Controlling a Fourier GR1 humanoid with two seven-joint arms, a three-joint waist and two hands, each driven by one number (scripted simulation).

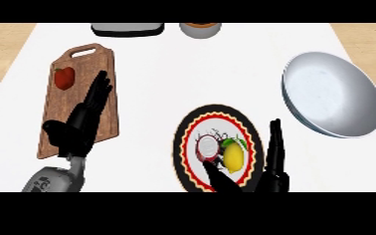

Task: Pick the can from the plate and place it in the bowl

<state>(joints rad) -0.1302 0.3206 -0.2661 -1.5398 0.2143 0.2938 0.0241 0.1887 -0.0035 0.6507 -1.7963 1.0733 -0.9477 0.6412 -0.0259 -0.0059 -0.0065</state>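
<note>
Your desk (191, 74) is white, with wood showing past its left and right edges. Near the front edge sits the plate (192, 129) with its red and yellow scalloped rim, and on it lies the can (222, 152), tipped on its side, its label showing a dragon fruit and a lemon. Your right hand (273, 154) stands open at the plate's right rim, fingers straight, thumb reaching in under the can; it holds nothing yet.

The risk, as I judge it: a can lying down may roll when the thumb nudges it (the plate's shallow rim will hardly stop it), and closing on it off-centre could let it slip. The grey bowl (327, 94) waits near the right edge, tilted in appearance, with nothing between it and the plate.

Your left hand (81, 122) rests open over the cutting board (77, 99), beside a red pepper (64, 77). At the back edge stand a dark tray (126, 29) and a grey cup (200, 29), well apart from your path.
</note>
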